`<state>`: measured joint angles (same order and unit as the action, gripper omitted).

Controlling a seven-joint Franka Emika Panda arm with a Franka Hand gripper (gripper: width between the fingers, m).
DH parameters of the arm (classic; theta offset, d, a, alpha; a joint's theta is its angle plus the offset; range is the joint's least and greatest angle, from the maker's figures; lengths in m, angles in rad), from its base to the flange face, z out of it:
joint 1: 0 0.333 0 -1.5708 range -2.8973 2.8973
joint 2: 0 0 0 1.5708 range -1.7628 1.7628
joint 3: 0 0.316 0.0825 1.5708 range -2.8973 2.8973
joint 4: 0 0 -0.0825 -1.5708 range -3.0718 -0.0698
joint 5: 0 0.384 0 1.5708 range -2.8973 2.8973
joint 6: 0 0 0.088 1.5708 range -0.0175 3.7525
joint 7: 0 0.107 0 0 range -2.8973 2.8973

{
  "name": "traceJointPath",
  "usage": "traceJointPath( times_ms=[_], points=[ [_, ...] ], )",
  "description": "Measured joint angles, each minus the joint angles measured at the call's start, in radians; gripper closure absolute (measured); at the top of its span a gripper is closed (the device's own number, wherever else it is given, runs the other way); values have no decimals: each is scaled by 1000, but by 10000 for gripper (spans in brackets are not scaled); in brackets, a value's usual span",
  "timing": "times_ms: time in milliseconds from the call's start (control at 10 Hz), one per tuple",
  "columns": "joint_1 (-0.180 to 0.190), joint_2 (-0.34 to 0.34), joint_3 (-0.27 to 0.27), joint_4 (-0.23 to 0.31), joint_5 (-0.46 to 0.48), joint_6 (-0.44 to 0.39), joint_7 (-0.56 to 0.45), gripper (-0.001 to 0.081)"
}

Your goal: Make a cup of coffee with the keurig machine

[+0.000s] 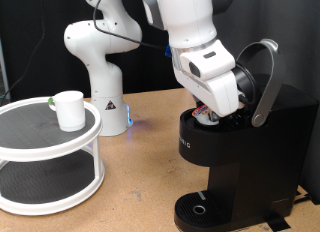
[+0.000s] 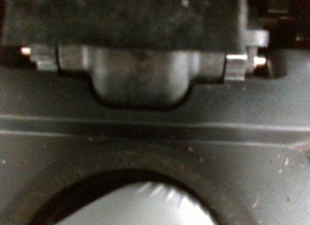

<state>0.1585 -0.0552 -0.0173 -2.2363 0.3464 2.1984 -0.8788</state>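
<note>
The black keurig machine (image 1: 235, 157) stands at the exterior view's right with its silver-grey lid handle (image 1: 268, 82) raised and the lid open. My gripper (image 1: 208, 114) reaches down into the open pod chamber, and a fingertip shows below the hand. The wrist view shows only dark machine parts (image 2: 145, 75) very close, with a blurred pale rounded shape (image 2: 136, 208) at the frame's edge; I cannot tell what it is. The white cup (image 1: 70, 109) stands upright on the top shelf of a round white stand (image 1: 40, 142) at the exterior view's left, far from the gripper.
The arm's white base (image 1: 100, 67) stands at the back of the wooden table, between the stand and the machine. The machine's circular drip tray (image 1: 200, 209) holds nothing. The stand's lower shelf (image 1: 40, 187) holds nothing.
</note>
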Motion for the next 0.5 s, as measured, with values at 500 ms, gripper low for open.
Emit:
traceJointPath(
  times_ms=[500],
  points=[
    [-5,17,-2,-1,-9,0,3,139]
  ],
)
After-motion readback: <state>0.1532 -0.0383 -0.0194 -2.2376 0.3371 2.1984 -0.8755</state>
